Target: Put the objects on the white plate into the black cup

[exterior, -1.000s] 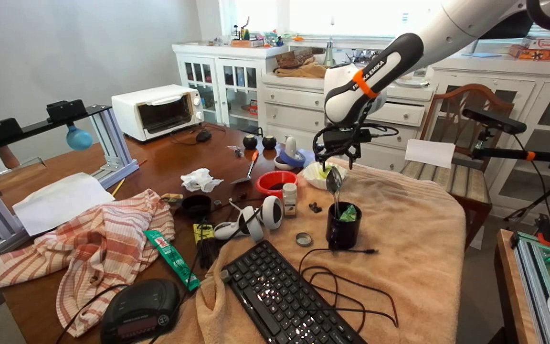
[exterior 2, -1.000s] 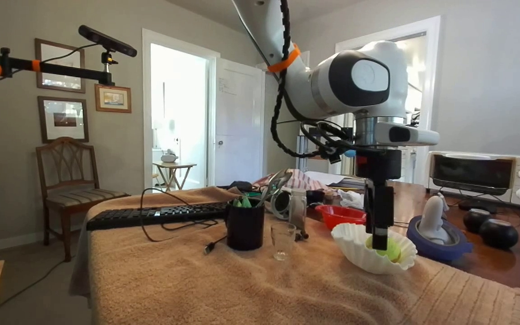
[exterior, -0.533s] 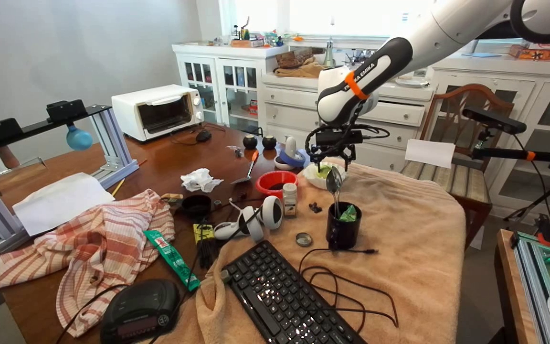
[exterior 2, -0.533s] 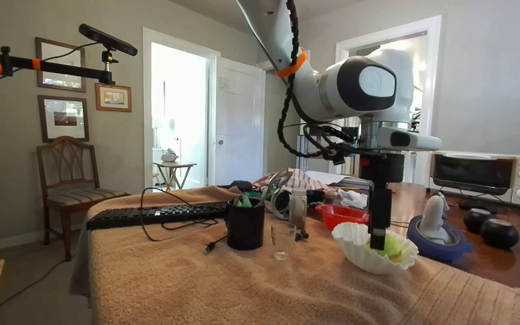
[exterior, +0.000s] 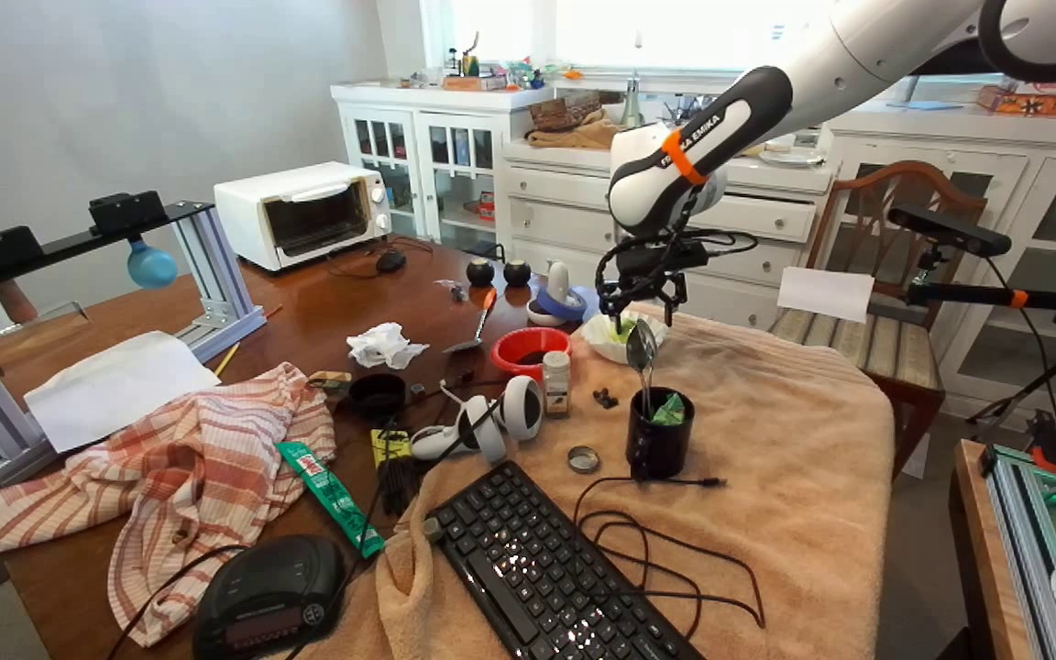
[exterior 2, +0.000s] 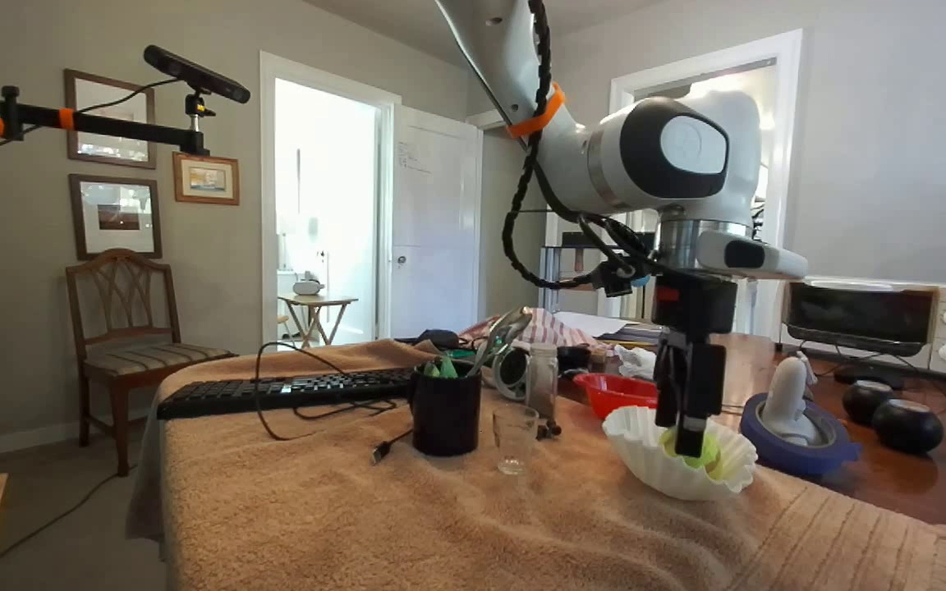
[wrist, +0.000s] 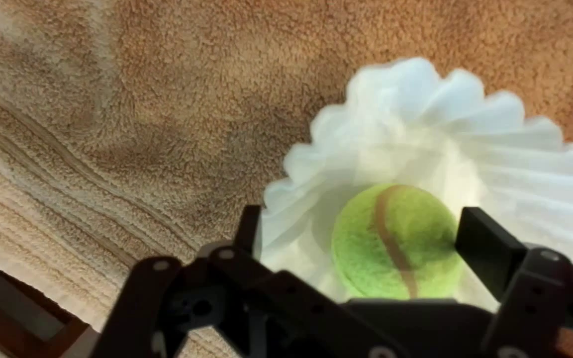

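Tool [wrist: 359, 231], released and gripping nothing, its fingers wide apart, hangs over the worktop [exterior: 381, 298] and its tan towel [exterior 2: 342, 517], its body cut off by the wrist view's lower edge. On the towel sit the fluted white dish [exterior 2: 658, 480], cropped at that view's right side, and the black cup [exterior 2: 446, 410], whose wall hides its depths. Inside the dish lies a green ball [wrist: 397, 242], partly masked in every view, one finger so close that touching cannot be told; a green scrap [exterior: 670, 410] in the cup is hard to make out.
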Robot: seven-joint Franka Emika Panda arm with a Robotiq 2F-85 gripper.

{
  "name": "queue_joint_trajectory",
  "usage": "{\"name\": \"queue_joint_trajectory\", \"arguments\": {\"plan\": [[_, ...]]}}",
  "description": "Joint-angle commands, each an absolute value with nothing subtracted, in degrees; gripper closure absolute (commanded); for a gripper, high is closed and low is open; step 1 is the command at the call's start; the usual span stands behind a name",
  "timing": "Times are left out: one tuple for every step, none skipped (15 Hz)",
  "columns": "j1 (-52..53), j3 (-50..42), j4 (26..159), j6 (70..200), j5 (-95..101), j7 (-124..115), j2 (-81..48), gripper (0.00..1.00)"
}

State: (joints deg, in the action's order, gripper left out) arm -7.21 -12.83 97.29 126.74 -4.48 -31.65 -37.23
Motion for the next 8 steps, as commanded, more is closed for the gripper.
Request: {"name": "queue_joint_trajectory", "arguments": {"plan": [[-10.68, -9.51, 95.76, 123.48, -8.27, -21.88, -37.29, 0.0], [-10.56, -9.74, 95.5, 123.05, -8.42, -21.86, -37.19, 0.0], [-8.88, -11.33, 96.57, 125.3, -6.76, -24.9, -37.32, 0.0], [-9.04, -11.32, 96.44, 125.26, -6.83, -24.55, -37.31, 0.0], [-9.05, -11.4, 96.44, 125.26, -6.81, -24.56, -37.31, 0.0], [-9.02, -11.4, 96.44, 125.26, -6.81, -24.56, -37.31, 0.0], [-8.99, -11.4, 96.44, 125.26, -6.8, -24.56, -37.31, 0.0], [-8.44, -11.93, 96.85, 127.04, -6.01, -25.21, -37.3, 0.0]]}}
